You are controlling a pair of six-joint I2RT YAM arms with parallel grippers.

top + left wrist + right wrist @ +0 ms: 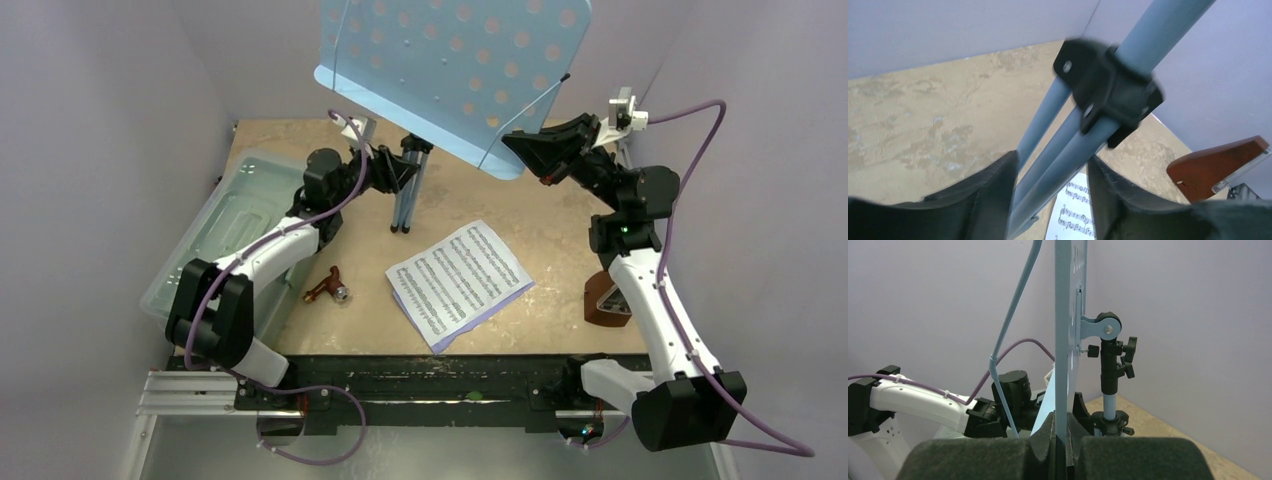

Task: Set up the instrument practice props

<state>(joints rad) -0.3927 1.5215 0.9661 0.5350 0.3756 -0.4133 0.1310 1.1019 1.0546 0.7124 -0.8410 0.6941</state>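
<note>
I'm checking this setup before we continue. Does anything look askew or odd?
Yes: the music stand has its tripod legs folded together, not spread, so it likely cannot stand alone; the right gripper pinches its desk.

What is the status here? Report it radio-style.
Left gripper open around folded stand legs. Right gripper shut on stand desk. Sheet music flat on table, metronome by right arm. Nothing blocking.

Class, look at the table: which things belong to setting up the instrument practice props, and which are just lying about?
Belong to the job:
light-blue tripod music stand with perforated desk
white and lilac sheet-music pages
small brown pyramid metronome

Just lying about:
large clear plastic lidded box
small reddish-brown and silver object, too small to identify
</note>
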